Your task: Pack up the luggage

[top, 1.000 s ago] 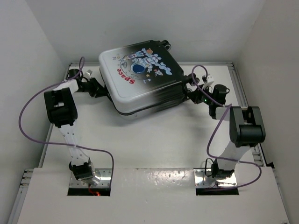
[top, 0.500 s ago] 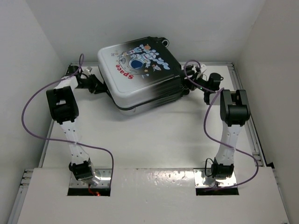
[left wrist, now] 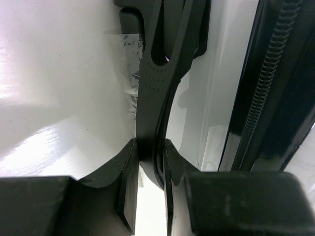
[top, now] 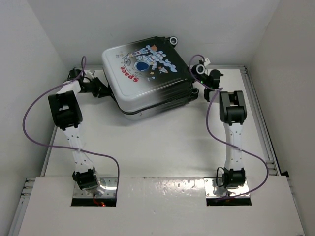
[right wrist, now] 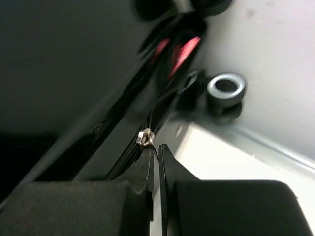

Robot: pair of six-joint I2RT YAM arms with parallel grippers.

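Left gripper [left wrist: 149, 162], at nine o'clock of the luggage [top: 147, 73], is clamping a black carry handle [left wrist: 153, 78]. The right gripper [right wrist: 158, 155], at three o'clock with fingers together, is probably risking slipping off the tiny metal slider [right wrist: 146, 137].

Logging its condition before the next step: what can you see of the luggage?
The luggage is a small, glossy hard-shell suitcase fading white to black, with an astronaut cartoon and red "Space" print. It lies closed, print up, at the table's far side, black wheels on its right edge. The left gripper is shut on a black carry handle at its left edge; the right gripper is pinched shut by its zipper on the right.
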